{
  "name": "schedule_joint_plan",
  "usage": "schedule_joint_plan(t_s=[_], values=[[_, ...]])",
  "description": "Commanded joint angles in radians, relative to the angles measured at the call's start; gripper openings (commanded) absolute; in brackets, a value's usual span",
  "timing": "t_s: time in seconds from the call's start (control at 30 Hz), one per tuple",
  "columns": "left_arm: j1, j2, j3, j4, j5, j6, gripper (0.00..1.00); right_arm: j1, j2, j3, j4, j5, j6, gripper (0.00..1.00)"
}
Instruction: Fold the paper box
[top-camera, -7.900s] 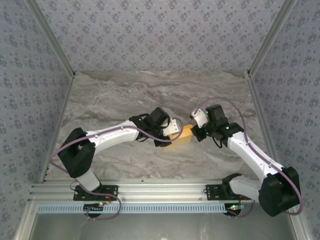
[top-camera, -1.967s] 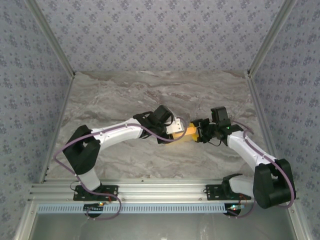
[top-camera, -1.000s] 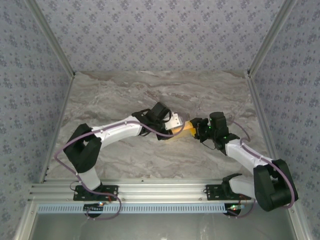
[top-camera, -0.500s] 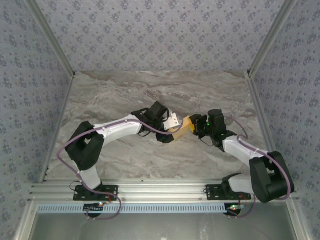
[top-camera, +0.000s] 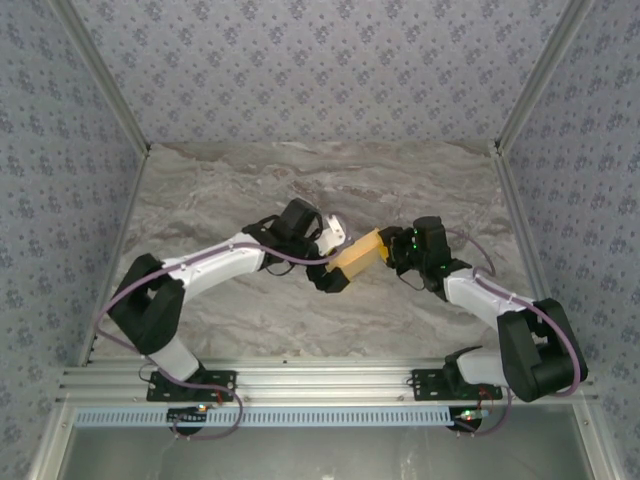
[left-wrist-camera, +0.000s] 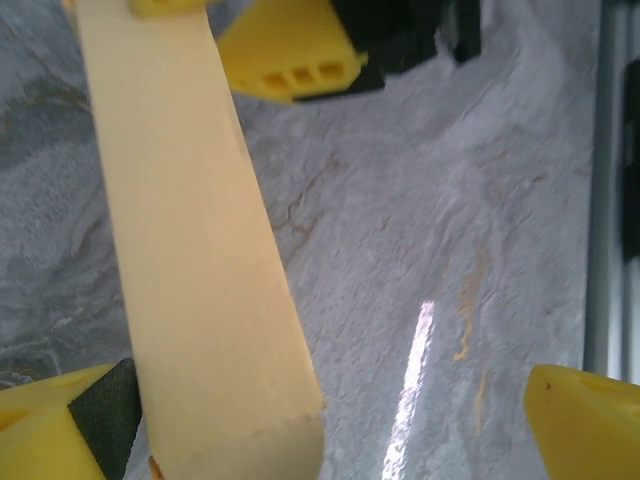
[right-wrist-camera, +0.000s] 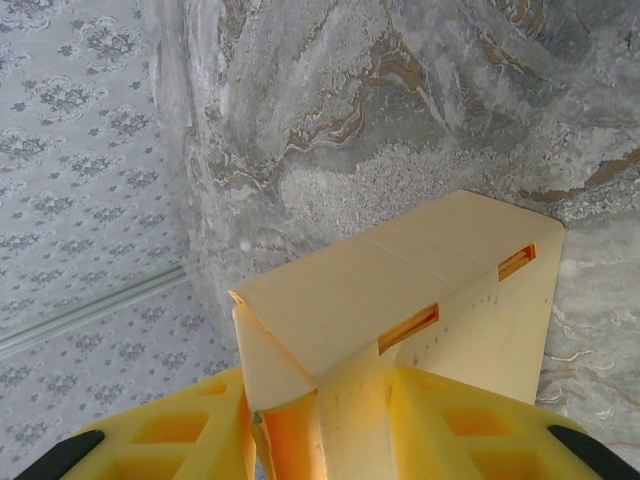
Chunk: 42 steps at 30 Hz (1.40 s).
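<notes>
Apparently nearly done: the folded paper box (top-camera: 357, 259) sits clamped in the right pincer (right-wrist-camera: 325, 425), left pincer (top-camera: 336, 255) gaping wide, set-down remaining.

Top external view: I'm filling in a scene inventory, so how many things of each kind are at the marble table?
paper box: 1
robot arms: 2, the left arm and the right arm
Total: 3
</notes>
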Motion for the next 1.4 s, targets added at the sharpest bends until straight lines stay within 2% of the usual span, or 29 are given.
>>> schedule_joint_plan(t_s=[0.0,0.07,0.17,0.4,0.63,0.83,0.93,1.07,1.17,1.23,1.37], values=[[0.059,-0.062,-0.029,0.149,0.119,-0.130,0.99,0.008,0.045,-0.010,-0.155,0.071,-0.047,0.38],[0.101,-0.070,-0.053,0.237,0.142,-0.218,0.99,0.010,0.053,-0.003,-0.167,0.071,-0.062,0.38],[0.121,-0.062,-0.059,0.283,0.103,-0.278,0.99,0.014,0.062,-0.008,-0.158,0.064,-0.062,0.38],[0.121,-0.053,-0.089,0.321,0.066,-0.299,0.99,0.016,0.060,0.016,-0.195,0.052,-0.064,0.39],[0.113,-0.057,-0.101,0.272,-0.004,-0.246,0.99,0.016,0.030,0.135,-0.357,0.027,-0.104,0.57],[0.057,-0.058,-0.093,0.254,-0.116,-0.182,0.99,0.001,-0.003,0.235,-0.544,0.039,-0.155,0.70],[0.040,-0.075,-0.124,0.287,-0.155,-0.187,0.99,-0.029,0.005,0.323,-0.696,0.045,-0.248,0.74],[0.031,-0.126,-0.189,0.335,-0.186,-0.208,0.99,-0.069,0.042,0.446,-0.906,0.043,-0.383,0.79],[0.015,-0.141,-0.223,0.344,-0.234,-0.187,0.99,-0.073,0.083,0.505,-0.963,0.002,-0.377,0.82],[0.008,-0.133,-0.239,0.363,-0.257,-0.183,0.99,-0.075,0.138,0.561,-0.979,-0.035,-0.428,0.83],[-0.023,-0.097,-0.216,0.360,-0.295,-0.145,0.99,-0.074,0.254,0.635,-1.018,-0.107,-0.456,0.88]])
